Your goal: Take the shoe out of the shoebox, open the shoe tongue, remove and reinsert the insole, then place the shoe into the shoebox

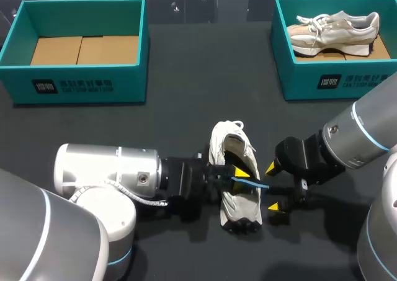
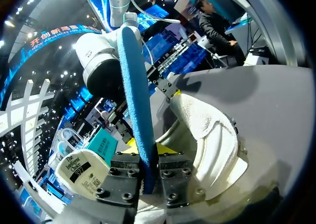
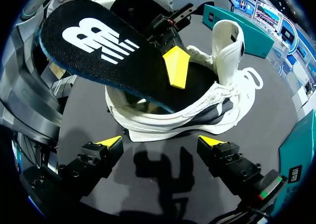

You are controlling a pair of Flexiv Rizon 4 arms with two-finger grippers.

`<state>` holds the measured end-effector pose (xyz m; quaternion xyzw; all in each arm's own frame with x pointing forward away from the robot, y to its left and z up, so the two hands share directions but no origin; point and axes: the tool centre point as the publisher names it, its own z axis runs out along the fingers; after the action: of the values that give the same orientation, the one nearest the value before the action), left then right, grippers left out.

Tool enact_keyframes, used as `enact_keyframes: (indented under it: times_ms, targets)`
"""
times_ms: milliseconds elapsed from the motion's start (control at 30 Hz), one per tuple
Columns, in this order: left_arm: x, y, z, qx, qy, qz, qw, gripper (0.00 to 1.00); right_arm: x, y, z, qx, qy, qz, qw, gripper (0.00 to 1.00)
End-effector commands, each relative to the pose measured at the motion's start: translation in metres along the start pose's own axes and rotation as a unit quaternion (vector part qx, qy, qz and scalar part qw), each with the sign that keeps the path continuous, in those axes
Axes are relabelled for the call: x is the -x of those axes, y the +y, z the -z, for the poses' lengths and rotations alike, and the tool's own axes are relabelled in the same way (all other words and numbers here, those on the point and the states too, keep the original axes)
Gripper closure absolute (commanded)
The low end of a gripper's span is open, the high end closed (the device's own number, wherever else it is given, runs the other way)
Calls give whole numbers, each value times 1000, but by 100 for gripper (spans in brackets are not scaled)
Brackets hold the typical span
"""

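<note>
Dark table (image 1: 186, 76), viewed from above and behind. The left shoebox (image 1: 80, 82), teal, shows its cardboard floor. Near centre, the left gripper (image 1: 239, 175) pinches the insole (image 3: 113, 51) edge-on between its fingers, one end lifted out over the mouth of the white shoe (image 1: 239, 209), which lies on the table. Just beside the shoe, the right gripper (image 1: 274, 189) hangs with its jaws spread, touching nothing. The right shoebox (image 1: 310, 82) holds a second shoe (image 1: 335, 30). The insole step is probably in hand. It is best done by bracing the shoe with the right gripper and guiding the insole along the shoe's length.
</note>
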<state>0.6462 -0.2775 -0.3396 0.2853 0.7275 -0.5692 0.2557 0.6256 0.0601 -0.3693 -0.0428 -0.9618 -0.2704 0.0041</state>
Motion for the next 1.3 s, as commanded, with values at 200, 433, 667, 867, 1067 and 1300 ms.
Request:
enact_keyframes:
  times_ms: [200,433,667,867,1067,1300]
  targets:
    - [2,-23,7,-23,-5,-6,1000,70,-1,1,-1,-2,-1,0,1000,0]
    - [4,-38,7,-39,-6,-18,999,72,-1,1,-1,-2,-1,0,1000,0]
    - [3,-34,3,-43,-2,-24,999,100,-1,1,-1,-2,-1,0,1000,0]
    - [1,-16,-2,-27,3,-30,999,100,-1,1,-1,-2,-1,0,1000,0]
    - [2,3,-3,-4,4,-29,1000,100,-1,1,-1,-2,-1,0,1000,0]
    - [1,9,0,6,4,-21,1000,100,-1,1,-1,-2,-1,0,1000,0]
